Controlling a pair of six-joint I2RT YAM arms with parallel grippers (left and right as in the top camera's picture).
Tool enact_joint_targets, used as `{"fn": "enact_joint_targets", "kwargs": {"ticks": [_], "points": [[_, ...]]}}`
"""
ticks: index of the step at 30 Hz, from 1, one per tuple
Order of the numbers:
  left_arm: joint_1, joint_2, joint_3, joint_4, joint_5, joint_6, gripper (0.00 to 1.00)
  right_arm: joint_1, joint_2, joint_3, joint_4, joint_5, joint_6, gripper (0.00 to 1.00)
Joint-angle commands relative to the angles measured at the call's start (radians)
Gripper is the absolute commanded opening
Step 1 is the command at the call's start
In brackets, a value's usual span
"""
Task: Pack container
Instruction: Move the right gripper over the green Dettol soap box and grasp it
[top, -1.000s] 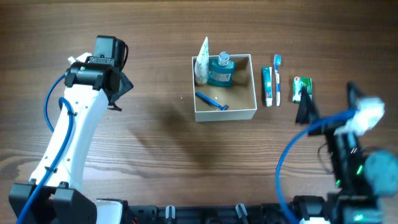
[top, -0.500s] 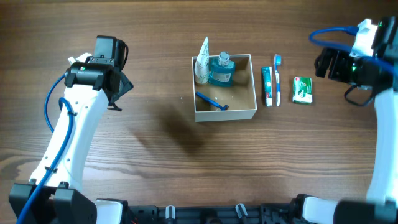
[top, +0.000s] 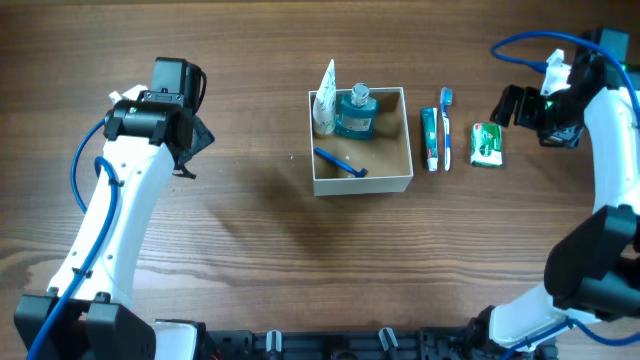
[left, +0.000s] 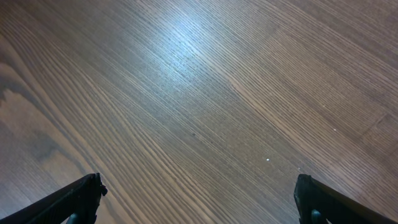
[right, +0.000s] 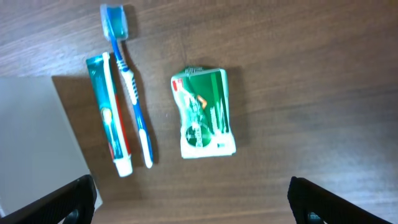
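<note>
The container (top: 408, 152), a square white-walled box with a tan inside, sits mid-table and holds a teal bottle (top: 354, 113), a white tube (top: 324, 100) and a blue razor (top: 340, 163). Its wall shows at the left of the right wrist view (right: 31, 149). To its right lie a toothpaste tube (top: 430, 138) (right: 111, 118), a blue toothbrush (top: 446, 125) (right: 129, 93) and a green packet (top: 486, 144) (right: 202, 113). My right gripper (top: 510, 106) (right: 193, 205) is open and empty, above and just right of the packet. My left gripper (top: 195, 135) (left: 198, 202) is open over bare wood, far left.
Blue cables run along both arms. The wooden table (top: 260, 230) stretches between the left arm and the container.
My right arm has swung from the table's near right up to the far right, and its gripper now hangs over the green packet. The left arm has not moved.
</note>
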Motion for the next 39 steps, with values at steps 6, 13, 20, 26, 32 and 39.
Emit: {"fn": "enact_joint_targets", "kwargs": {"ticks": [6,13,20,26,32,39], "points": [[0.004,0.004,-0.006,0.000,-0.016,-0.017,1.00,0.048,0.091,0.026,0.011,0.089,-0.006,1.00],[0.004,0.004,-0.006,0.000,-0.016,-0.017,1.00,0.085,0.191,0.014,0.040,0.094,-0.109,1.00],[0.004,0.004,-0.006,0.000,-0.016,-0.017,1.00,0.085,0.298,0.013,0.033,0.095,-0.111,1.00],[0.004,0.004,-0.006,0.000,-0.016,-0.017,1.00,0.086,0.329,0.013,0.041,0.152,-0.138,1.00],[0.004,0.004,-0.006,0.000,-0.016,-0.017,1.00,0.086,0.346,0.011,0.048,0.169,-0.161,1.00],[0.004,0.004,-0.006,0.000,-0.016,-0.017,1.00,0.086,0.347,0.011,0.102,0.173,-0.177,0.99]]}}
